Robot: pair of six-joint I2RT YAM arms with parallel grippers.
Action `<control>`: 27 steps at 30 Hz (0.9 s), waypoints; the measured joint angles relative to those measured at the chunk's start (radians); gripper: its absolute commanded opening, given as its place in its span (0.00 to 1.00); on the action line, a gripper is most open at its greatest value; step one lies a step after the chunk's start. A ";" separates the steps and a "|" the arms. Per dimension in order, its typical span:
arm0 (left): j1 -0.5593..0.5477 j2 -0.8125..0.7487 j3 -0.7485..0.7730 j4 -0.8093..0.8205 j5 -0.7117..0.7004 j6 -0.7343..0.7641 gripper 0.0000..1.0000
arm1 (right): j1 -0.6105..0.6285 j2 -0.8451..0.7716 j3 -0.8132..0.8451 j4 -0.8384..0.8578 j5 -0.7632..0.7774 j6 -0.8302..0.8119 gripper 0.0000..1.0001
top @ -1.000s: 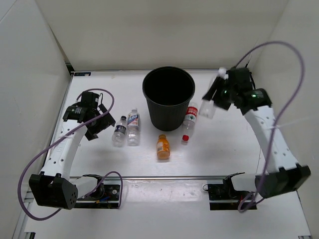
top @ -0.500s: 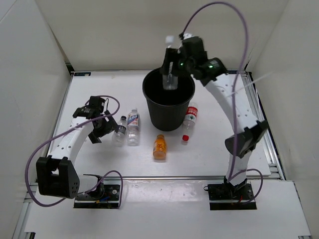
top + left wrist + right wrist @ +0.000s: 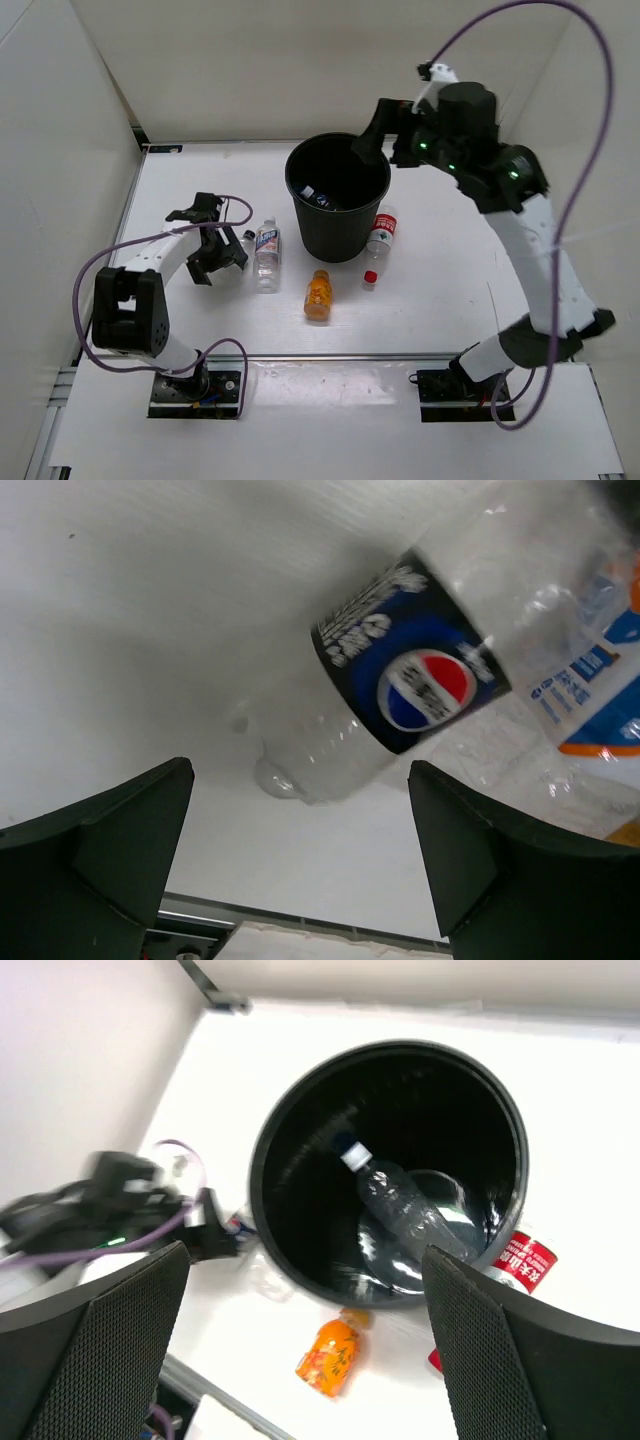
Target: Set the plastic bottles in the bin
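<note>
The black bin [image 3: 338, 235] stands mid-table, and a plain clear bottle [image 3: 405, 1210] lies slanted inside it. My right gripper [image 3: 383, 140] hovers open and empty above the bin's [image 3: 290, 1110] far right rim. My left gripper [image 3: 224, 250] is open and low on the table. The dark-label bottle [image 3: 400, 680] lies just ahead of its fingers [image 3: 110, 860], not between them. Beside that one lies the white-blue label bottle [image 3: 267, 252]. An orange bottle [image 3: 318, 294] lies in front of the bin. The red-capped bottle [image 3: 378, 243] lies against the bin's right side.
White walls close in the table on the left, back and right. A metal rail [image 3: 330, 356] runs along the near edge. Purple cables loop from both arms, one [image 3: 90, 290] hanging near the left arm.
My right arm swung from the right side to over the bin and opened; the clear bottle it held now lies in the bin. My left gripper moved right, up to the dark-label bottle.
</note>
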 measured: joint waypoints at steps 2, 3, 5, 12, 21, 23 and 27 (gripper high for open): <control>0.000 0.036 0.003 0.013 0.004 0.008 1.00 | 0.000 -0.071 -0.018 -0.004 -0.002 0.001 1.00; 0.000 0.055 0.005 0.023 0.005 0.013 0.98 | 0.000 -0.097 -0.027 -0.011 -0.002 0.002 1.00; 0.000 0.098 0.019 0.030 0.010 0.023 0.95 | 0.000 -0.134 -0.049 -0.033 0.002 0.003 1.00; 0.000 0.213 0.051 0.063 0.013 0.048 0.85 | 0.000 -0.117 -0.101 -0.111 0.024 0.006 1.00; 0.000 0.121 0.135 0.015 0.026 0.028 0.96 | 0.000 -0.105 -0.109 -0.130 0.028 0.010 1.00; 0.000 0.074 0.194 -0.006 0.029 0.020 1.00 | 0.000 -0.102 -0.117 -0.130 0.028 0.010 1.00; 0.000 0.023 0.339 -0.045 0.024 0.004 1.00 | 0.000 -0.087 -0.119 -0.130 0.027 0.010 1.00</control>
